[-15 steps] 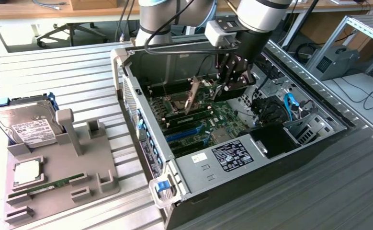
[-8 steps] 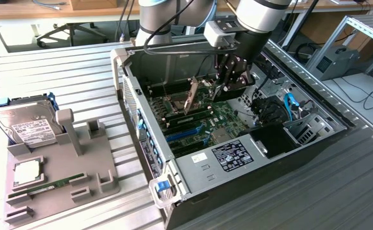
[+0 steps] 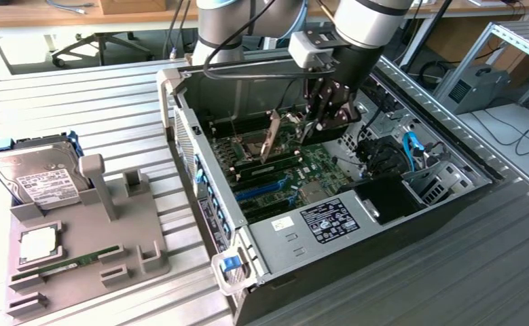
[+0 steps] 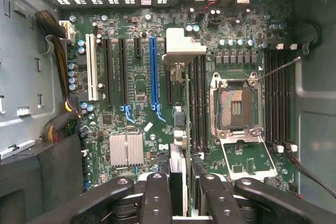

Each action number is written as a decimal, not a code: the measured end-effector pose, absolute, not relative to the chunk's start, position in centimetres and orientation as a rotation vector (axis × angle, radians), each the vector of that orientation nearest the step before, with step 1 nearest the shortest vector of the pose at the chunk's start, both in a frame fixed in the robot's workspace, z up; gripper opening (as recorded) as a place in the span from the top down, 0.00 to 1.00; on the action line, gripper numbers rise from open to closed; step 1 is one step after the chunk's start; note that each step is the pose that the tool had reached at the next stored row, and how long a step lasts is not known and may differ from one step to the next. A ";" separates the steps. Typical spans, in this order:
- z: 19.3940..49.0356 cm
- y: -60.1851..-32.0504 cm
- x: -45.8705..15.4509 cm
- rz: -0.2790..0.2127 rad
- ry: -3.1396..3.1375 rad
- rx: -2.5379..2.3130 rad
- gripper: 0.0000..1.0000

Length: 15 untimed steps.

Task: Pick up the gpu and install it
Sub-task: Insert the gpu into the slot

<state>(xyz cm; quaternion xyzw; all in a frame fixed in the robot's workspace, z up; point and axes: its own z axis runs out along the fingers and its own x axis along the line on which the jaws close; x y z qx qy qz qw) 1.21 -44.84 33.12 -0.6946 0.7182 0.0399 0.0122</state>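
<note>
The gpu hangs inside the open computer case, above the motherboard, with its silver end bracket towards the case's rear wall. My gripper is shut on it from above. In the wrist view I see the gpu edge-on, running from between my gripper's black fingers out to the silver bracket. It hovers over the board between the blue expansion slot and a bank of black memory slots. I cannot tell whether it touches any slot.
A grey fixture at the exterior view's left holds a hard drive, a square chip and a green memory stick. Inside the case are an open CPU socket, a silver heatsink, cable bundles and steel walls.
</note>
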 end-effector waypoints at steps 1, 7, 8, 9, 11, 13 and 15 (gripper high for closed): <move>33.0 -44.8 1.2 0.124 2.239 -2.165 0.73; 32.8 -44.8 1.2 0.124 2.239 -2.165 0.73; 32.7 -44.9 1.1 0.124 2.239 -2.165 0.73; 32.7 -44.9 0.9 0.124 2.239 -2.165 0.73; 32.4 -44.9 -0.2 0.124 2.239 -2.165 0.73; 32.0 -45.1 -0.8 0.124 2.239 -2.165 0.73; 32.0 -45.7 -0.9 0.124 2.239 -2.165 0.73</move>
